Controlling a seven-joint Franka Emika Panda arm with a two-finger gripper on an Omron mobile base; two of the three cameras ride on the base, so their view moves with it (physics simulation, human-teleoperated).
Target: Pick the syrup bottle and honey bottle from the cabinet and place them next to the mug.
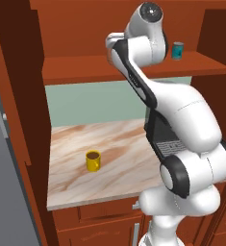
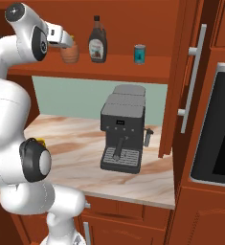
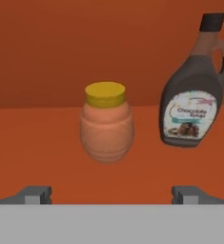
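The honey bottle [image 3: 106, 126], squat and orange-brown with a yellow lid, stands upright on the cabinet shelf [image 3: 32, 143], straight ahead of my gripper [image 3: 112, 195] in the hand view. The gripper is open, its fingertips [image 3: 37, 194] wide apart and short of the bottle, holding nothing. The tall dark syrup bottle [image 3: 192, 102] stands to the right of the honey. In the right base view the hand partly hides the honey bottle [image 2: 71, 53], with the syrup bottle [image 2: 97, 46] beside it on the cabinet [image 2: 133, 67]. The yellow mug [image 1: 93, 161] sits on the counter below.
A small teal can [image 2: 140, 54] stands on the shelf right of the syrup. A dark coffee machine [image 2: 122, 134] occupies the marble counter [image 1: 76, 182]. An open cabinet door with a long handle [image 2: 193, 81] stands at the right, a grey appliance side [image 1: 4, 182] at the left.
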